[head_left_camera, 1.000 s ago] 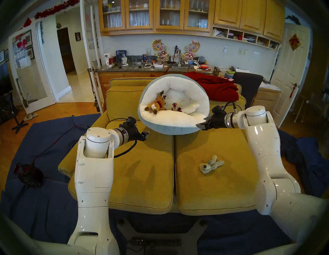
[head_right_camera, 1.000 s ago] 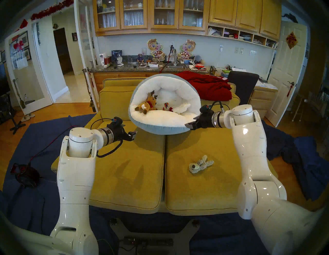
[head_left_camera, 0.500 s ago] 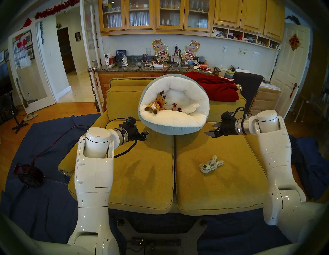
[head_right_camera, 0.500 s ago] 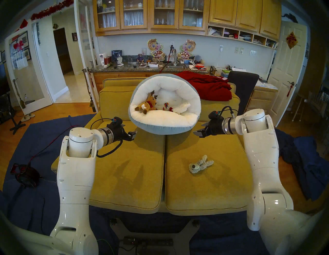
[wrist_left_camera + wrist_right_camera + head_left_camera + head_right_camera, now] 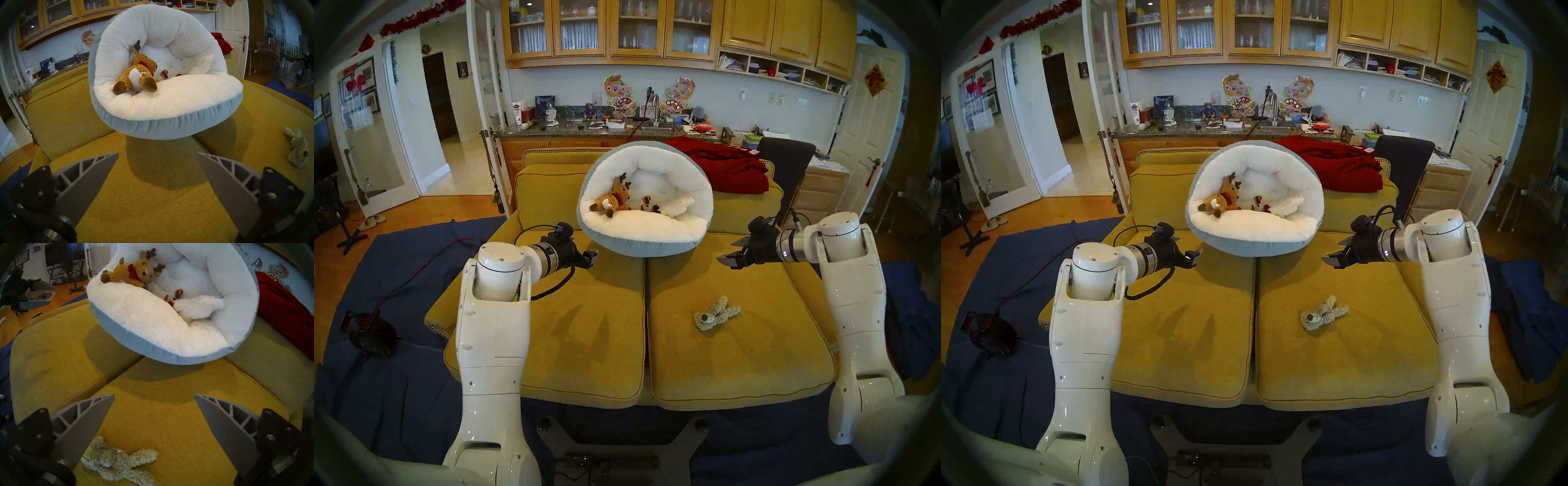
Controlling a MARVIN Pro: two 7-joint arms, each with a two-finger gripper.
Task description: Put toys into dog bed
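The dog bed (image 5: pixel 639 247), white inside and pale blue outside, leans against the sofa back. Inside it lie a brown knitted reindeer (image 5: pixel 612 201), a small white-and-rainbow toy (image 5: pixel 648 204) and a fluffy white animal (image 5: pixel 679 207). A shaggy grey-beige floppy animal (image 5: pixel 716 312) lies alone on the right seat cushion. My left gripper (image 5: pixel 593 255) hovers open and empty just left of the bed's front rim. My right gripper (image 5: pixel 728 251) is open and empty to the right of the bed, clear of it, with the floppy animal (image 5: pixel 117 463) below and nearer to me.
A red blanket (image 5: pixel 724 166) is heaped on the sofa back at the right, beside a dark chair (image 5: pixel 785 159). Blue cloth (image 5: pixel 398 373) covers the floor around the mustard sofa (image 5: pixel 585 322). A black-and-red cable bundle (image 5: pixel 368 331) lies at the left.
My right gripper, which was at the bed's right rim, has drawn back to the right and slightly down, staying open. The bed's right side has not moved. The left arm has not moved.
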